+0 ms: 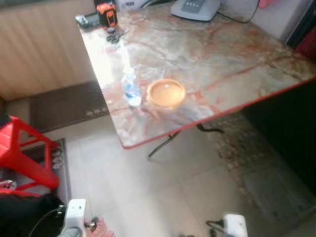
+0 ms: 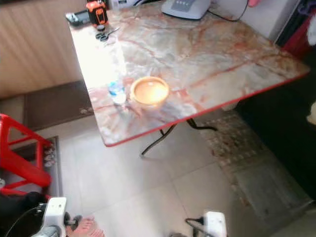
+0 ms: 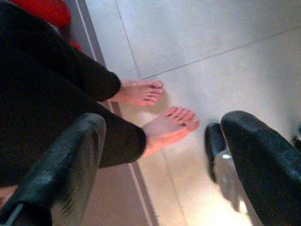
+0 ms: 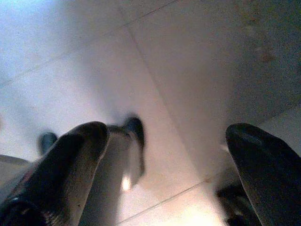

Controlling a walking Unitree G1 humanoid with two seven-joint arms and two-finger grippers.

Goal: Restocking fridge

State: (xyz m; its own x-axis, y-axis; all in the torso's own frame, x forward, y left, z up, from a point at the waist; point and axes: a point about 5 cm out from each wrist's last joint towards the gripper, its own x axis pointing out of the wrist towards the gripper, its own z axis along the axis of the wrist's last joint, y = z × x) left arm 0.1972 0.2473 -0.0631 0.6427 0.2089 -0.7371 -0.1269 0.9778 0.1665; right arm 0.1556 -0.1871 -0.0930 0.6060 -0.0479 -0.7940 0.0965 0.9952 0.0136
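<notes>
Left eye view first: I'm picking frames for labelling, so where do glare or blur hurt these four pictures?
Left eye view: glare washes out the table around the water bottle, beside the orange bowl, and the frame is soft. Right eye view: same glare. Left wrist view: floor and a person's bare feet sharp, fingers blurred. Right wrist view: soft throughout, corners darkened.

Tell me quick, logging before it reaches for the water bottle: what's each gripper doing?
Left gripper: open, holding nothing, hanging over the floor tiles beside a person's bare feet.
Right gripper: open, holding nothing, hanging above the floor.
</notes>
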